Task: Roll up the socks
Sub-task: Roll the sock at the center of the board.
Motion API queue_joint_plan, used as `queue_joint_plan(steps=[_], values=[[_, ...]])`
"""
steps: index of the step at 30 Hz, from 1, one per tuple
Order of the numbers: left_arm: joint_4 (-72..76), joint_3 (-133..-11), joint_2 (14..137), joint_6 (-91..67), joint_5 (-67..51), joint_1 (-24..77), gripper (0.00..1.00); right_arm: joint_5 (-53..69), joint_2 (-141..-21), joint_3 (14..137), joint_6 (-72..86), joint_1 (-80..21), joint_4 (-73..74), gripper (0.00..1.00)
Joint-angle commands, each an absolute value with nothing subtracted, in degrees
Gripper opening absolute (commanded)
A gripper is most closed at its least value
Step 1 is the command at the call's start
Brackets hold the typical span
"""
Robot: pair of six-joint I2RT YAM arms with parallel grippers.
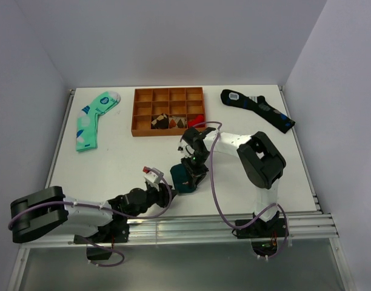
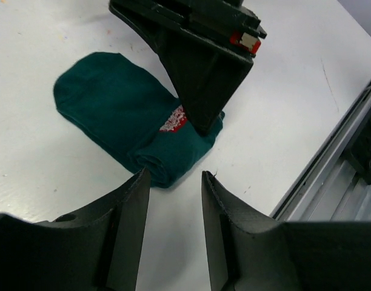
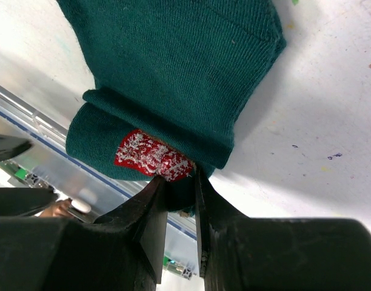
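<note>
The dark teal-green socks (image 1: 184,177) lie on the table near the front middle, partly rolled, with a red and white figure (image 3: 150,156) on the rolled end. My right gripper (image 1: 191,171) is shut on the rolled end of the socks (image 3: 173,79), its fingers pinching the fold beside the figure. My left gripper (image 1: 165,189) is open and empty, just left of the socks (image 2: 122,112); its fingertips (image 2: 140,182) sit close to the rolled edge without touching it. The right gripper also shows in the left wrist view (image 2: 200,124), pointing down onto the socks.
A brown divided tray (image 1: 168,111) with small items stands at the back middle. A mint-green patterned sock (image 1: 93,118) lies back left, a black sock (image 1: 258,108) with blue patches back right. The table's front rail (image 1: 222,227) runs just in front of the socks.
</note>
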State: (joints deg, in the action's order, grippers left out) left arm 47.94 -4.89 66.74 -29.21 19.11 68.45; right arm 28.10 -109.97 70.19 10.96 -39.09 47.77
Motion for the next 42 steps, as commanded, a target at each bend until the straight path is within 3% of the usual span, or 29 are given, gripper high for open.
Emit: queue_joint_plan(steps=[1,5,6,8,24,42], values=[[54.3,-6.5,68.6,-28.4,14.4,67.6,0.45,21.9,-110.0,70.0,9.7,-38.7,49.6,0.16],[54.3,-7.2,68.5,-28.1,11.7,65.9,0.47,21.8,-109.9,69.8,9.6,-38.7,49.5,0.16],[53.9,-8.1,68.6,-28.0,10.6,65.3,0.54,21.8,-109.8,69.8,9.8,-38.8,49.4,0.16],[53.7,-8.6,69.3,-28.1,8.4,63.0,0.57,21.8,-109.7,70.0,9.7,-38.8,49.6,0.15],[53.7,-11.6,74.4,-28.1,-1.2,57.5,0.54,21.2,-109.5,69.7,9.7,-39.2,49.4,0.15],[58.2,-12.4,82.4,-28.7,-0.3,57.4,0.53,21.3,-108.9,69.2,10.0,-39.6,48.9,0.14]])
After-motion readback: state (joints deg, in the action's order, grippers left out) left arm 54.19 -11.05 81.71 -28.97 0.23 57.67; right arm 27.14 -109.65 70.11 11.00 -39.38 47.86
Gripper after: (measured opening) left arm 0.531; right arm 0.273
